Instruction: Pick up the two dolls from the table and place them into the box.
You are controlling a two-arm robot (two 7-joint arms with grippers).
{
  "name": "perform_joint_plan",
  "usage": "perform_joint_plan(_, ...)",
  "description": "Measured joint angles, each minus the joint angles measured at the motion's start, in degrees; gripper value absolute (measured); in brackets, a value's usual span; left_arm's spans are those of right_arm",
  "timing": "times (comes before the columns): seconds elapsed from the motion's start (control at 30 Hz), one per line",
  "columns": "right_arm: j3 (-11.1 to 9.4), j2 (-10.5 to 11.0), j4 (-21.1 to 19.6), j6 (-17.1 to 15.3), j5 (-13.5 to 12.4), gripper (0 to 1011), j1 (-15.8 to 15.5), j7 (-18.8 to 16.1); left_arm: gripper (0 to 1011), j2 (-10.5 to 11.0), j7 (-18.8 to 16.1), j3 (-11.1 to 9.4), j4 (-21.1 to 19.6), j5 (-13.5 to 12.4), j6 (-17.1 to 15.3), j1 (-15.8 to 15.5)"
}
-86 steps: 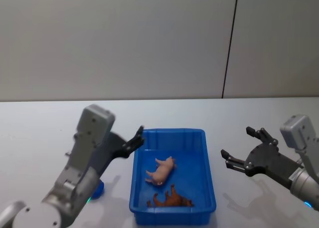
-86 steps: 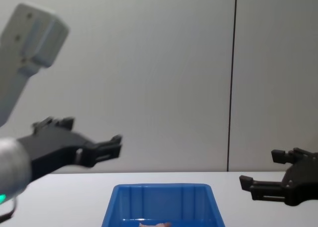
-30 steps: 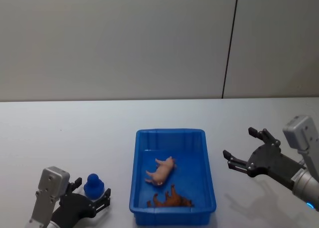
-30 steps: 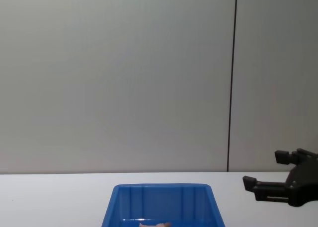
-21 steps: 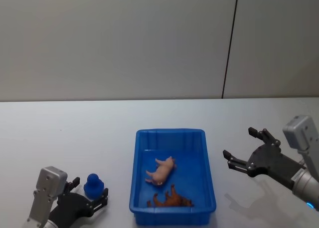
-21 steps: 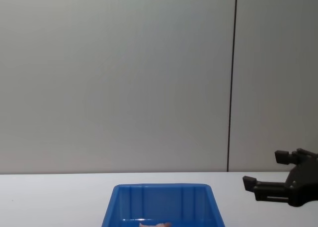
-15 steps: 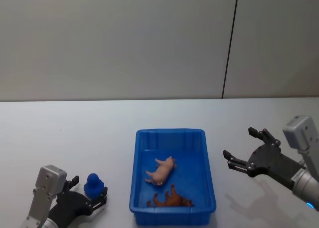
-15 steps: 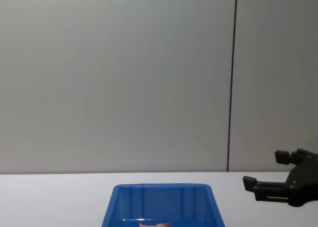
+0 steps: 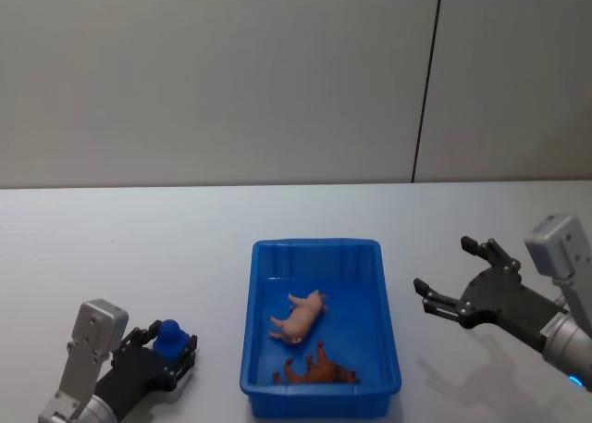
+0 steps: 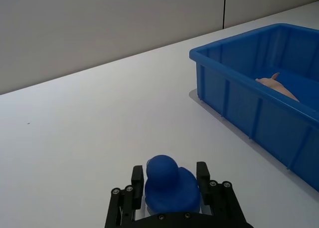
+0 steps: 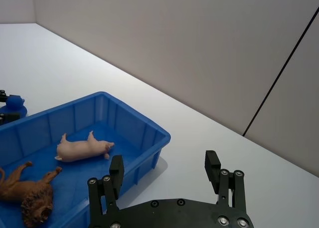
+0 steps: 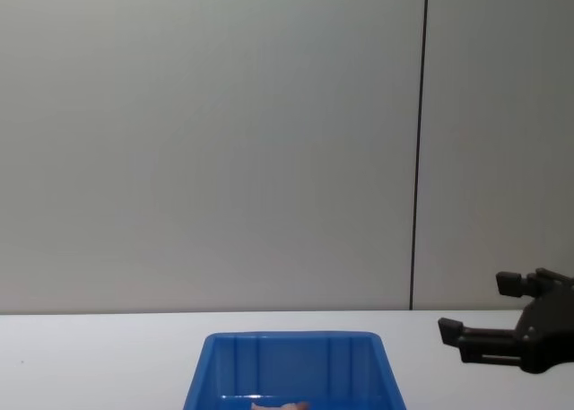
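A blue duck toy (image 10: 169, 183) is pinched by the left pincer (image 10: 169, 188) on the tabletop (image 9: 139, 247); the grip should be kept centred. Pig (image 9: 300, 316) and lion (image 9: 319, 370) lie in the blue bin (image 9: 393, 344). The right pincer (image 9: 460, 292) is spread beside it.

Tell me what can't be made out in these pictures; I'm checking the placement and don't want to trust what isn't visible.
- Blue duck toy: its underside and contact with the table are hidden by the left gripper around it, in the left wrist view.
- Pale doll: cut off by the lower edge in the chest view.
- Brown doll: hidden in the left wrist view by the box wall.
- Right gripper: its body is cut off by the frame edge in the right wrist view.
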State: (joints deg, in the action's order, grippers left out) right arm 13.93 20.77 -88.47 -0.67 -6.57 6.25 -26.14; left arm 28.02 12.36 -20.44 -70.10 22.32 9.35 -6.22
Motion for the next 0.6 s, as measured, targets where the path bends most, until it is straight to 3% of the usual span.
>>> perform_joint_plan(0.13, 0.0, 0.0, 0.0, 0.0, 0.0, 1001, 0.0, 0.0, 575, -0.4, 0.5, 0.0, 0.8, -0.1, 0.3, -0.6)
perform_joint_plan(0.6, 0.0, 0.0, 0.0, 0.0, 0.0, 1001, 0.0, 0.0, 478, -1.1, 1.6, 0.2, 1.1, -0.7, 0.4, -1.6)
